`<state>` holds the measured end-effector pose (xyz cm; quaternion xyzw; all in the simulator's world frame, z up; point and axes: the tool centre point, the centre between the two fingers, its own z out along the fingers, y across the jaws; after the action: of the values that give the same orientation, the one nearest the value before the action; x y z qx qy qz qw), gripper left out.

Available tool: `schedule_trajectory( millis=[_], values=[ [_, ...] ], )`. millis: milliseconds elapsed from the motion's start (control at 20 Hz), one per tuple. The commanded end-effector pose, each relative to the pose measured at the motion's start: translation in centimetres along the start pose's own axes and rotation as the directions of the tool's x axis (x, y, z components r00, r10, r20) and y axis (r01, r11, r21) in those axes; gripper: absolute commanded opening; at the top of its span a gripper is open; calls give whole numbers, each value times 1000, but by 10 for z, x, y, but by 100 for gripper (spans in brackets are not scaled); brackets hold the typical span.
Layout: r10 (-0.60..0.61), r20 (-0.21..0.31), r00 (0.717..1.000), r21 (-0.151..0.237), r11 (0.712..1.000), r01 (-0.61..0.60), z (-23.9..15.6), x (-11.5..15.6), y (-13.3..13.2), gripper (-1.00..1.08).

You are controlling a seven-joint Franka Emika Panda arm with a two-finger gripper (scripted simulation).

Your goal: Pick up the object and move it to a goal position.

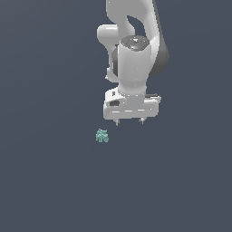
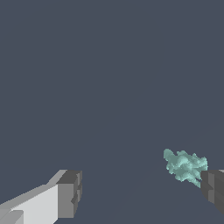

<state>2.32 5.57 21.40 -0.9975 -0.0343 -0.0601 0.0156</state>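
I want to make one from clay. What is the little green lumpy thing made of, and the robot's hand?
It is a simulator render, so only looks count. The teal-green lumpy object looks matte and bumpy, like clay or rough plastic; no shine shows. The gripper looks like smooth white plastic or painted metal, with soft highlights; its fingertips look dull dark grey, maybe rubber.

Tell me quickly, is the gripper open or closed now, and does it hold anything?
Gripper: open, jaws spread wide, holding nothing; the teal object lies apart from it, not between the jaws.

1 object (image 1: 102, 135), 1 tool (image 1: 130, 121)
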Motion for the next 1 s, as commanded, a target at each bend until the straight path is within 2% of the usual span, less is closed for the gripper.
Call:
schedule_trajectory(
  millis=[0, 550, 750, 950],
  values=[
    [-8, 2, 1000, -1, 1000, 8, 1, -1, 1, 100],
    [-143, 17, 990, -8, 990, 143, 13, -5, 16, 100],
    [-227, 27, 973, -10, 974, 228, 20, -7, 25, 100],
    [-323, 39, 946, -9, 946, 323, 29, -11, 35, 100]
  ],
)
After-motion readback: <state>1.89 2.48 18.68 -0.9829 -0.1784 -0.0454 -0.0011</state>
